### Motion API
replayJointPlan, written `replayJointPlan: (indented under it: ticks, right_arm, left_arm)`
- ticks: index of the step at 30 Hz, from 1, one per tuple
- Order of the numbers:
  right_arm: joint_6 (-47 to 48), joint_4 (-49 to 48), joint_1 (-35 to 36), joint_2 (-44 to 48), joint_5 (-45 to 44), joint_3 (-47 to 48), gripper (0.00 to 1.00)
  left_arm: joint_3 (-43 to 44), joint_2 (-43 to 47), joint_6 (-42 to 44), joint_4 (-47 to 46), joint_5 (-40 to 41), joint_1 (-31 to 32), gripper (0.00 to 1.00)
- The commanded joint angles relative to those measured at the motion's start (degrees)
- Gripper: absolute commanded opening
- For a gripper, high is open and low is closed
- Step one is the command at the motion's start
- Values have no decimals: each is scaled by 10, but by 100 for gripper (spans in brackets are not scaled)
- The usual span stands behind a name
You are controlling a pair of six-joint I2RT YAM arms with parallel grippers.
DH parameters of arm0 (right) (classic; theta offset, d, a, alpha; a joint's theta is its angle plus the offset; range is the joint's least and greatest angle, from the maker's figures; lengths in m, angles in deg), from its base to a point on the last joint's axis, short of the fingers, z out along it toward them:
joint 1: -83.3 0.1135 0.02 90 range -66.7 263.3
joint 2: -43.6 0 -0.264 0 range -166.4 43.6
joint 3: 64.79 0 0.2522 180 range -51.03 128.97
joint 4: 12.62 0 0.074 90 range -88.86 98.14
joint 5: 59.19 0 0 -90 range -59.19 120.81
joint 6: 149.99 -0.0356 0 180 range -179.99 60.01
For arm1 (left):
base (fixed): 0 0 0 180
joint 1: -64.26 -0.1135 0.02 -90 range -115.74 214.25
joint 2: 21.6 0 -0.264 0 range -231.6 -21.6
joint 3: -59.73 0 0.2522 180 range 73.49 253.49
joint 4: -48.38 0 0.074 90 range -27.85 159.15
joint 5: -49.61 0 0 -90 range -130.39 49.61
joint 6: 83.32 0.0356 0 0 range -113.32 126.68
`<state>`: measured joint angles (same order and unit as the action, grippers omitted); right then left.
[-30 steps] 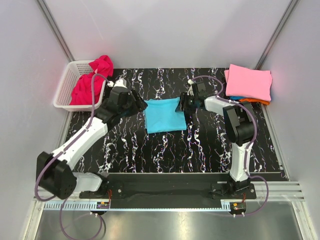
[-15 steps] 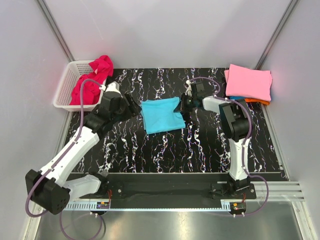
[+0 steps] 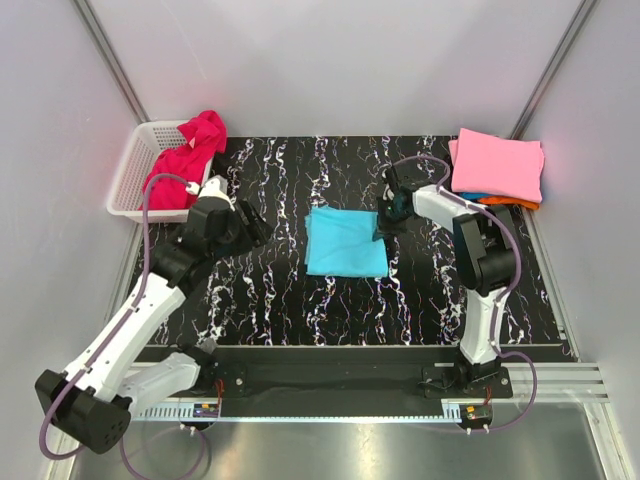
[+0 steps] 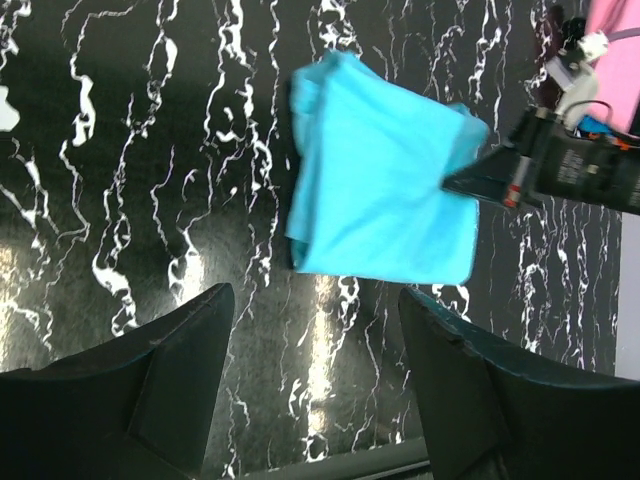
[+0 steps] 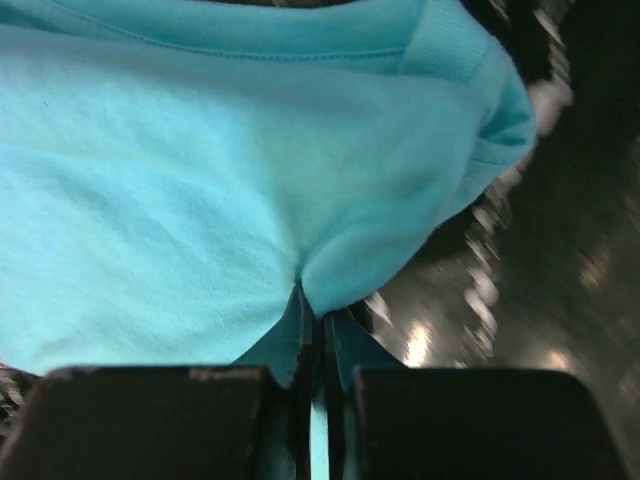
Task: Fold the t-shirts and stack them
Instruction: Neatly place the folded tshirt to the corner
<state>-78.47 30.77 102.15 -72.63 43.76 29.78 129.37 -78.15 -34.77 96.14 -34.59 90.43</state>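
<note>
A folded turquoise t-shirt [image 3: 345, 241] lies mid-table, also seen in the left wrist view [image 4: 380, 190] and filling the right wrist view [image 5: 220, 170]. My right gripper [image 3: 385, 222] is at its right edge, shut on a pinch of the turquoise cloth [image 5: 320, 300]. My left gripper [image 3: 250, 225] hovers left of the shirt, open and empty [image 4: 315, 400]. A magenta-red t-shirt [image 3: 185, 165] spills out of the white basket [image 3: 130, 170]. A folded pink t-shirt [image 3: 497, 164] tops a stack at the back right, with orange [image 3: 515, 203] and blue edges beneath.
The black marbled table [image 3: 300, 300] is walled in by white panels on three sides. A metal rail [image 3: 350, 380] with both arm bases runs along the near edge.
My right gripper has shut on the turquoise shirt's right edge and dragged it to the right. My left arm has pulled back to the left, away from the shirt, staying open.
</note>
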Motion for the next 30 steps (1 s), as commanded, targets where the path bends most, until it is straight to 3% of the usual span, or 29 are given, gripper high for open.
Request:
replayJointPlan:
  ticks: [1,6,15,30]
  right_arm:
    - [50,162,1,63,-120,-1,0]
    - [78,223,-7,90,-180,-26,0]
    - [70,219,-78,121,-290,-94,0]
    - [71,210,-237,22,-433,9,0]
  left_arm:
    - [-5,30,6,2,3,-1,72]
    - [-2,39,10,8,6,0,72]
    - [0,46,20,15,8,0,73]
    - [10,29,32,15,22,-1,75]
